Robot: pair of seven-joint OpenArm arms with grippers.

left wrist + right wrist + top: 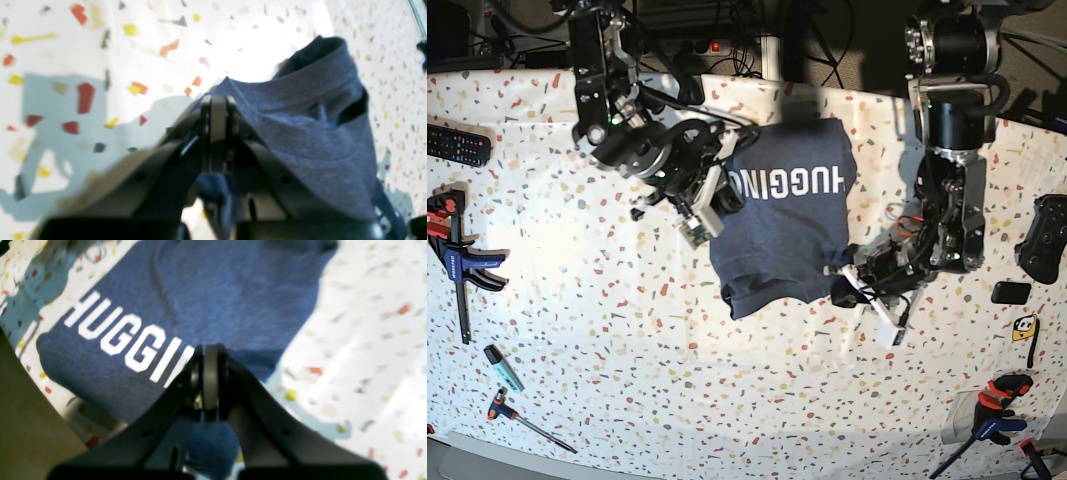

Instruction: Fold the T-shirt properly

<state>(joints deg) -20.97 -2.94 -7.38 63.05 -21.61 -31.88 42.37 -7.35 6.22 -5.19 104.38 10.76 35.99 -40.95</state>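
**A:** Base view, left to right: a remote control (457, 145), a blue clamp (462, 262) and hand tools (522, 415) line the edge of the speckled tabletop (627, 360). Next comes the right pincer (710, 200), then the T-shirt (787, 235) lying near the middle with its "HUGGING" lettering facing up, then the left pincer (852, 282) at the shirt's lower corner. A game controller (1045, 235) sits at the far edge.

**B:** How do the pincers stand?

**A:** Right wrist view shows the right pincer (210, 373) pressed together with blue cloth bunched beneath it, but it is empty, in the air well above the shirt. Left wrist view shows the left pincer (218, 130) pressed together too, empty above the shirt.

**B:** What could go wrong from here?

**A:** Once gripped, cloth could slip out of one pincer if the arms pull unevenly, dropping that side. The part below the left pincer already looks rumpled; carrying it over that way would likely leave a crooked, creased fold. Pulling too hard could also drag the whole shirt across the tabletop.
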